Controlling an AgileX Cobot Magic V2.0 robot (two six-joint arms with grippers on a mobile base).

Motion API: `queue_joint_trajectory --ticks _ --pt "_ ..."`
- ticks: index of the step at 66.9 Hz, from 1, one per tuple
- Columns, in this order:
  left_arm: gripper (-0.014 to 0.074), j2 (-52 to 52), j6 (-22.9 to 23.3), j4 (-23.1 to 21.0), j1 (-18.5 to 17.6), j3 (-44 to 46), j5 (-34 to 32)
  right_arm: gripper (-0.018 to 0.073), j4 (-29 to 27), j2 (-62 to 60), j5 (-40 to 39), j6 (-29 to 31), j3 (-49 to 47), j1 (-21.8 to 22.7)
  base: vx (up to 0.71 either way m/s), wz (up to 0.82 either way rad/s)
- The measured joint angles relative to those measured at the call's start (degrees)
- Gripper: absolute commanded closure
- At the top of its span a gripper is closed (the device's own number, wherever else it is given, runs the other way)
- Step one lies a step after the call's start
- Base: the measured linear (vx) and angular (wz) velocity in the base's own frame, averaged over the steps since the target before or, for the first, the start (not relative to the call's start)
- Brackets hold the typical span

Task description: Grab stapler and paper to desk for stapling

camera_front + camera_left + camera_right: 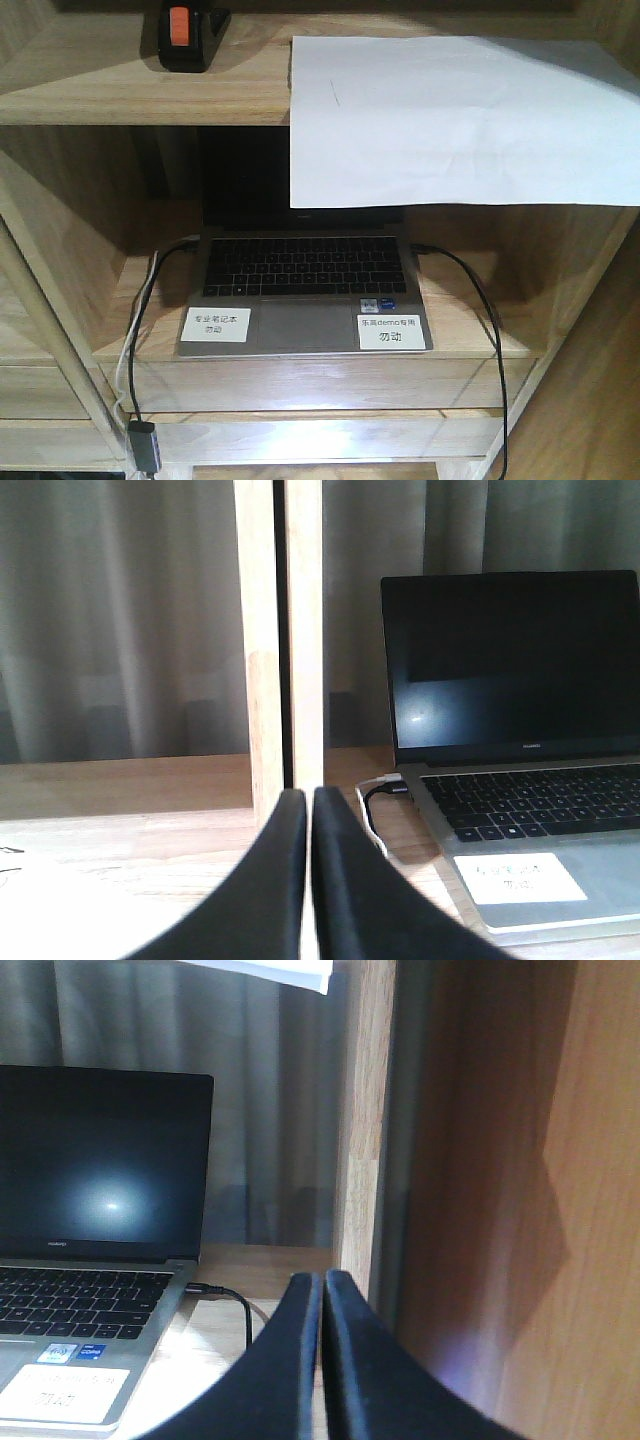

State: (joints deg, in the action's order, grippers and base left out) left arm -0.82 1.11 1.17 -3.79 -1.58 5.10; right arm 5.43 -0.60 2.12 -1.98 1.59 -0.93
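The black stapler point(190, 35), orange patch facing me, stands on the upper shelf board at the far left in the front view. To its right the white paper point(460, 120) lies on the same board and droops over the front edge, covering the right part of the laptop's screen; one corner of the paper point(280, 970) shows at the top of the right wrist view. My left gripper point(308, 796) is shut and empty, low before a wooden post. My right gripper point(323, 1278) is shut and empty beside the shelf's right wall. The desk is out of view.
An open laptop point(305, 285) with two white labels sits on the lower shelf, with cables point(480, 300) plugged in on both sides. A wooden upright point(285, 630) stands just ahead of the left gripper. The shelf unit's side wall point(500, 1190) is close on the right.
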Motion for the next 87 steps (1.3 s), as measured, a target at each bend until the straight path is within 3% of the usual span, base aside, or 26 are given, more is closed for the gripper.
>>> queue_joint_trajectory --ticks 18,37,49,69,78,87 --pt "0.0603 0.0 0.0 -0.2 0.0 0.0 -0.5 0.0568 0.0 0.0 0.0 0.0 0.0 0.0 0.0 0.0" --pt "0.0603 0.0 0.0 -0.5 0.0 0.1 -11.1 0.0568 0.0 0.0 0.0 0.0 0.0 0.0 0.0 0.0" --pt "0.0603 0.0 -0.3 -0.4 0.0 7.0 -11.2 0.0568 0.0 0.0 0.0 0.0 0.0 0.0 0.0 0.0" --pt "0.0603 7.8 -3.2 0.5 0.0 25.6 4.5 0.0568 0.0 0.0 0.0 0.0 0.0 0.0 0.0 0.0" --pt "0.0603 14.3 -3.2 0.5 0.0 30.5 11.0 0.0568 0.0 0.0 0.0 0.0 0.0 0.0 0.0 0.0" --pt "0.0603 18.0 -3.2 0.3 0.0 32.2 13.1 0.0568 0.0 0.0 0.0 0.0 0.0 0.0 0.0 0.0"
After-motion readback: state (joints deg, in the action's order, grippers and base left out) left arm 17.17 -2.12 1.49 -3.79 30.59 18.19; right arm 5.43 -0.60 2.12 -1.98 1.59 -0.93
